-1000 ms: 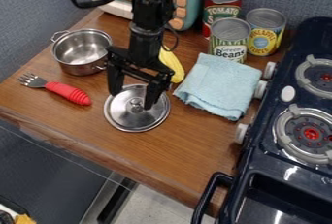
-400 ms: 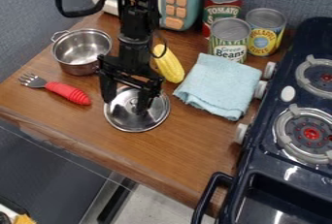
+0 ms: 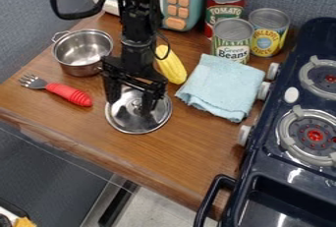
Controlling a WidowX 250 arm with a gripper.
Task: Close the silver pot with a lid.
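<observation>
One lid (image 3: 136, 119) lay flat on the tabletop (image 3: 203, 147), toward its front edge; one open pot (image 3: 81, 69) stood near the left edge. Jaws, one pair, hung spread wide above the lid, holding nothing.

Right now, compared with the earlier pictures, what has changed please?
The end effector has shifted slightly toward the picture's left and lower, over the lid, its fingers open around the knob. Nothing has visibly been gripped or released. The lid, silver pot, fork and cloth stayed in place.
</observation>
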